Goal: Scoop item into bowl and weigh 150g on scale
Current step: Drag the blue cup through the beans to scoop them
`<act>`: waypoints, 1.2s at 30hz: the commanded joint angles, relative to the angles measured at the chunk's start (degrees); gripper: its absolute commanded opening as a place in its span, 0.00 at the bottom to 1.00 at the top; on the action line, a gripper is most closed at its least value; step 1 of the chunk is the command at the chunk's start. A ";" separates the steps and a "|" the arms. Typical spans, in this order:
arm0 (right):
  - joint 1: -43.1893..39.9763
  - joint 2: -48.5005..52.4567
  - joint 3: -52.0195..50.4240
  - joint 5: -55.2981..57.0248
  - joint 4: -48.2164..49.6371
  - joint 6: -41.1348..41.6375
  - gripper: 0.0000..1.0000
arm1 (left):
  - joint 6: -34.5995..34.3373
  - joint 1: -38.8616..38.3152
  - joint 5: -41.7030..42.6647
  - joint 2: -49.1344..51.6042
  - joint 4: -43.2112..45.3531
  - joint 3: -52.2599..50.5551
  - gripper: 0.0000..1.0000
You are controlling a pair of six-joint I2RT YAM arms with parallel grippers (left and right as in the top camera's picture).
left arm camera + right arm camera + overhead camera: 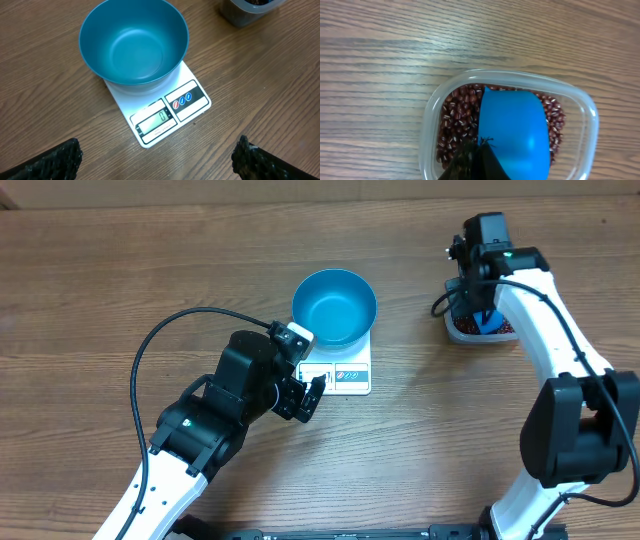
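The round blue bowl [334, 305] [134, 42] stands empty on the white scale [350, 372] [190, 100], whose display shows a zero. My left gripper [310, 400] [157, 160] hovers just in front of the scale, open wide with nothing between its fingers. At the right, the red-brown beans [457, 125] [505, 330] lie in a clear plastic tub [427, 125] [458, 330]. My right gripper [481, 150] [480, 305] reaches down into the tub, shut on a blue scoop [515, 132] whose handle is hidden under the fingers. The scoop's bowl lies over the beans.
A black cable [160, 340] loops across the table from the left arm. The tub [247, 10] also shows at the top right of the left wrist view, beyond the scale. Bare wood tabletop lies between the scale and the tub.
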 commanded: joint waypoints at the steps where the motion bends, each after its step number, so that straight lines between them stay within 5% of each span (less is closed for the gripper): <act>1: -3.58 0.11 0.55 -9.46 -0.33 1.40 0.04 | 1.07 0.35 0.61 -0.11 0.17 1.11 1.00; 14: -10.40 -1.03 0.55 -25.46 -0.37 1.38 0.04 | 0.85 0.35 0.61 -0.11 0.11 1.11 1.00; 36: -10.47 -1.03 0.52 -29.11 -3.72 1.20 0.04 | 0.85 0.35 0.61 -0.11 0.00 1.11 1.00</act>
